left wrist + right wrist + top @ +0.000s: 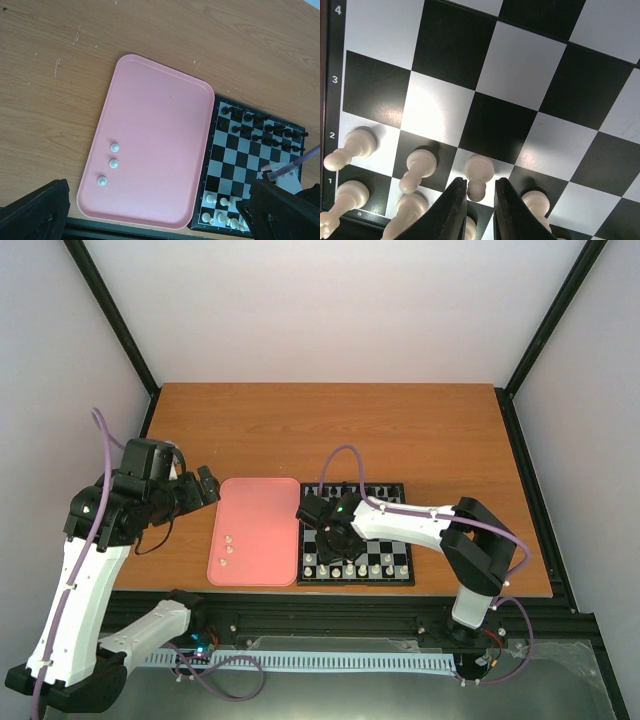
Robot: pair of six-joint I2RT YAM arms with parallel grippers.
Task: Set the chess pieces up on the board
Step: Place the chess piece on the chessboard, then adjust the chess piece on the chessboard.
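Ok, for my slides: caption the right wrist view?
Right gripper, jaws slightly apart, over a white pawn on the board, second rank.

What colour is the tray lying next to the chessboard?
The tray is plain pink, with no pattern. The left wrist view shows it best.

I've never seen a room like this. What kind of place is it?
Probably a robot testing booth: two white robot arms bolted to a black metal rail beside a brown wooden table, plain white walls held in black frame posts, and a small black-and-silver chessboard set out as practice.
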